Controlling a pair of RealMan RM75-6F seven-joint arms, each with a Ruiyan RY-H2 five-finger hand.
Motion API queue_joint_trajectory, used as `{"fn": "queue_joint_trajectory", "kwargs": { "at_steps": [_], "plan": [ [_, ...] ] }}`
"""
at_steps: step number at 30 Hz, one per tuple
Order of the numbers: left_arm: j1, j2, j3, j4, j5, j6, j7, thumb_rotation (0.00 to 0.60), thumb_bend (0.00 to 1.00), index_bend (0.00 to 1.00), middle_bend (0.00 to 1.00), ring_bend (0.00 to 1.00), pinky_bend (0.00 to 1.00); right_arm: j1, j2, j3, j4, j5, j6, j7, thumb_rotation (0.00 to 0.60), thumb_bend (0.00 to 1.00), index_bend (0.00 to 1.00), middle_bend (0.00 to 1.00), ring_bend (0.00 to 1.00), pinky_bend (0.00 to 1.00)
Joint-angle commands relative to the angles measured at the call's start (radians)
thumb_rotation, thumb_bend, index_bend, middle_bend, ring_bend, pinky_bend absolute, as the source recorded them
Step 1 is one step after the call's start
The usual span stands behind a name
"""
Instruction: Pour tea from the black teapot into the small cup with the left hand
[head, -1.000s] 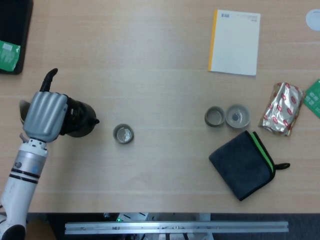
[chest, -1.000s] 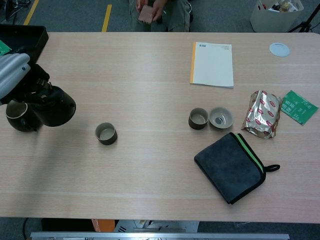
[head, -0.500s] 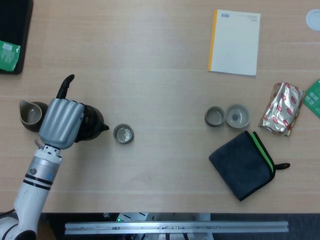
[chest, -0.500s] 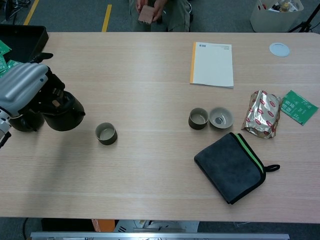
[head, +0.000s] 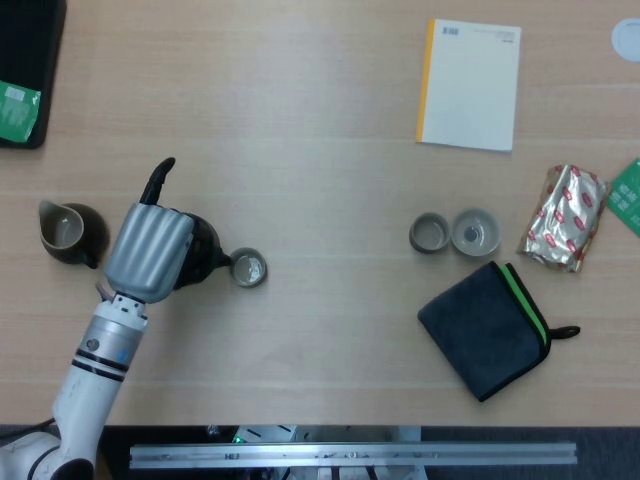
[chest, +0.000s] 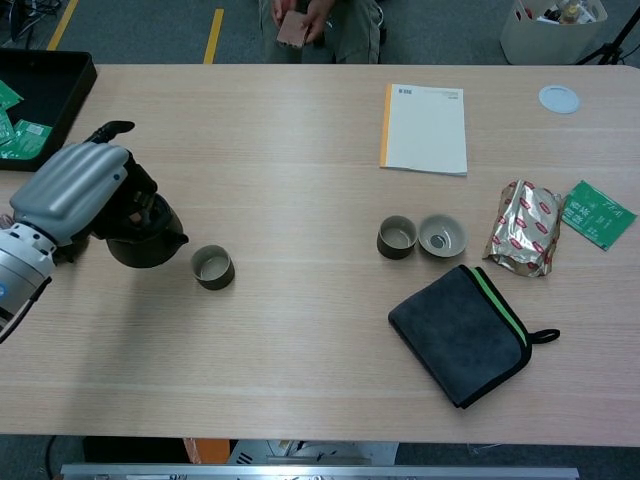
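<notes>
My left hand (head: 152, 250) (chest: 75, 190) grips the black teapot (head: 202, 252) (chest: 148, 240), holding it above the table with its spout close to the small cup (head: 246, 268) (chest: 212, 267). The spout reaches the cup's left rim in the head view. The cup is olive-brown and stands upright just right of the teapot. Much of the teapot is hidden under the hand. My right hand shows in neither view.
A dark pitcher (head: 66, 230) stands left of the hand. Two more cups (head: 430, 232) (head: 474, 231) sit mid-right, near a dark folded cloth (head: 486, 328), a foil packet (head: 565, 217) and a notebook (head: 470, 84). A black tray (chest: 38, 88) lies at the far left.
My left hand has carried the teapot rightward, away from the pitcher, until its spout reached the small cup. The cup has not moved.
</notes>
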Motion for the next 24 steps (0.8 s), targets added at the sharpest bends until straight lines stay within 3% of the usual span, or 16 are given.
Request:
{"fn": "queue_joint_trajectory", "kwargs": {
  "at_steps": [1,24],
  "plan": [
    [-0.002,-0.011,0.001,0.012,0.002,-0.004,0.009,0.596,0.31,0.96,0.99,0.81,0.07,0.001,-0.001,0.000,0.002,0.001,-0.001,0.000,0.600,0.05,0.33,0.32,0.20,0.24],
    [-0.006,-0.079,0.002,0.085,0.025,0.005,0.078,0.600,0.31,0.95,0.99,0.81,0.07,-0.004,-0.007,0.001,0.019,0.011,-0.003,0.017,0.600,0.05,0.33,0.32,0.20,0.24]
  ]
}}
